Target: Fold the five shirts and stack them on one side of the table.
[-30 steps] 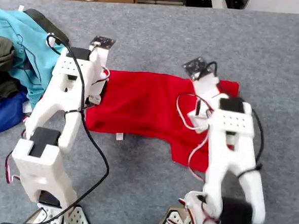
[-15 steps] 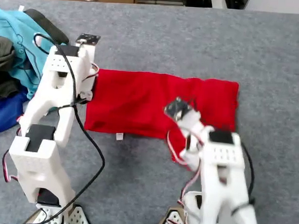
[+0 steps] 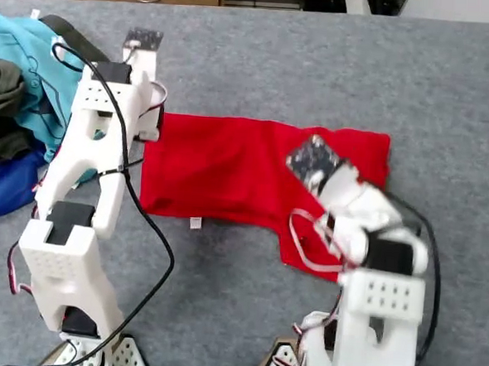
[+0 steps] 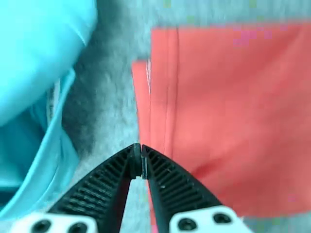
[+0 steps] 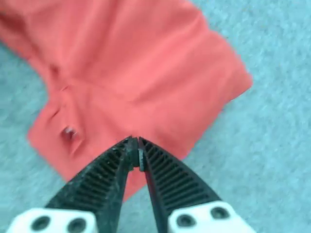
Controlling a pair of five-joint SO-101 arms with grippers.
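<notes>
Red shirt (image 3: 229,165) flat, long axis side-to-side; table (image 3: 450,88) runs on past far edge. L gripper (image 4: 141,151) at its end by shirt pile (image 3: 17,94), R gripper (image 5: 135,145) over near flap. Both pinched together, empty.

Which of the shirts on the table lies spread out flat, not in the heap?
The red shirt: it lies flat mid-table, while the turquoise shirt, the dark shirt and the blue shirt are heaped together beside the left arm.
</notes>
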